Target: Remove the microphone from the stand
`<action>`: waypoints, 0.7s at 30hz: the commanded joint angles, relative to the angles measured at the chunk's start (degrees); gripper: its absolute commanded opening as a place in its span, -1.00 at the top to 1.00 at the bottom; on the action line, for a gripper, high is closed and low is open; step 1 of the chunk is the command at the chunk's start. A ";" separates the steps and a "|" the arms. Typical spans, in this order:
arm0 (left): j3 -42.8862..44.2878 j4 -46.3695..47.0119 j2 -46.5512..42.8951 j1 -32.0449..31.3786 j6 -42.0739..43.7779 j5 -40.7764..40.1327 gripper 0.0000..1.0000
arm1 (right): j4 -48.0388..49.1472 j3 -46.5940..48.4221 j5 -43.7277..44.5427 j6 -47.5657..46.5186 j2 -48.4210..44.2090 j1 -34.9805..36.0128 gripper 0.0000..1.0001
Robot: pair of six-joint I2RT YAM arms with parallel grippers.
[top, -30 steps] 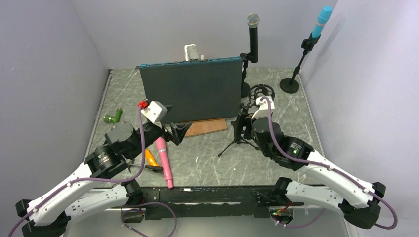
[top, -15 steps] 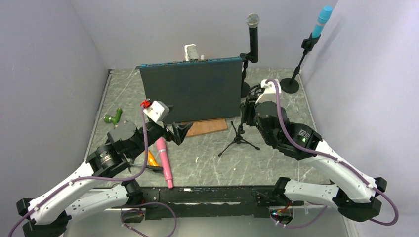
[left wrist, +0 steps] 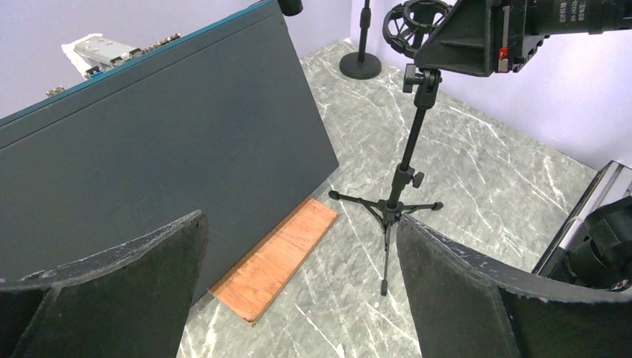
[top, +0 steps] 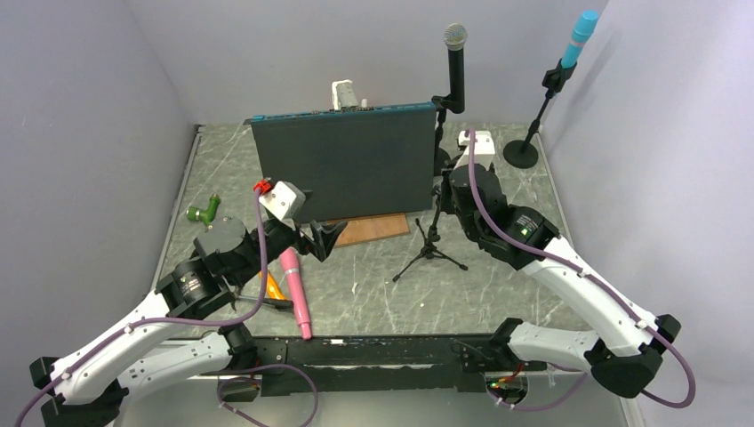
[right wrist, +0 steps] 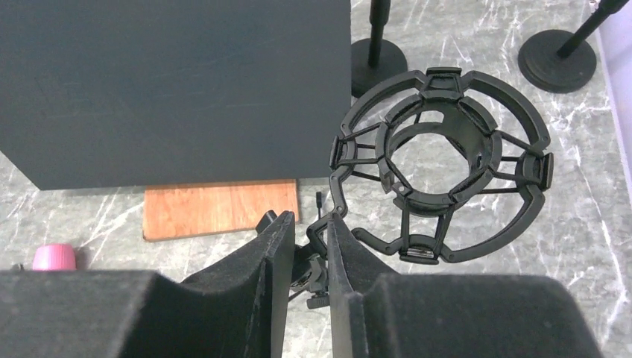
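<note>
The pink microphone (top: 295, 292) lies flat on the table (top: 373, 294) near the front edge, just beside the left arm and well apart from the tripod stand (top: 430, 242). An orange tool (top: 271, 285) lies close on the microphone's left. The stand is upright right of centre, its three legs spread on the marble, and the ring cradle (right wrist: 440, 164) at its top is empty. The right gripper (right wrist: 311, 250) reaches in from above, its jaws drawn to a narrow gap near the stand's joint just under the cradle. The left gripper (left wrist: 299, 224) hovers high over the table, jaws spread wide with nothing between them, facing the stand across bare marble. Behind both, a dark board (top: 342, 169) stands upright with a wooden slab (top: 372, 229) lying at its foot. One tripod leg ends close to the slab's right corner. Open marble lies in front of and to the right of the tripod. At the back, a black microphone (top: 455, 62) and a blue microphone (top: 578, 40) sit on their own stands near the walls. A green piece (top: 204, 211) lies by the table's left edge.
</note>
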 commanded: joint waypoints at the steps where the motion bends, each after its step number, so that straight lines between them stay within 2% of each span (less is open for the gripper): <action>1: 0.71 1.98 -0.29 -0.27 0.27 0.42 -0.99 | 1.75 -4.20 -4.54 0.66 -1.08 -0.88 0.52; 6: 0.84 1.90 -0.04 -0.23 0.10 0.91 -0.99 | 0.27 -10.11 -6.90 4.18 -1.06 -0.89 0.61; 12: 0.89 1.92 0.40 -0.23 0.06 1.07 -0.99 | 2.04 -16.97 -10.07 8.23 -3.31 -0.78 0.61; 16: 0.80 2.01 0.65 -0.25 0.04 0.95 -0.99 | 1.63 -17.11 -9.79 9.02 -3.63 -0.83 0.58; 19: 0.88 1.93 0.94 -0.23 0.04 1.05 -0.99 | 1.54 -16.25 -10.06 9.00 -4.88 -0.80 0.34; 21: 0.84 1.90 0.95 -0.23 0.00 0.93 -0.99 | 1.99 -16.49 -10.77 9.04 -6.25 -0.79 0.06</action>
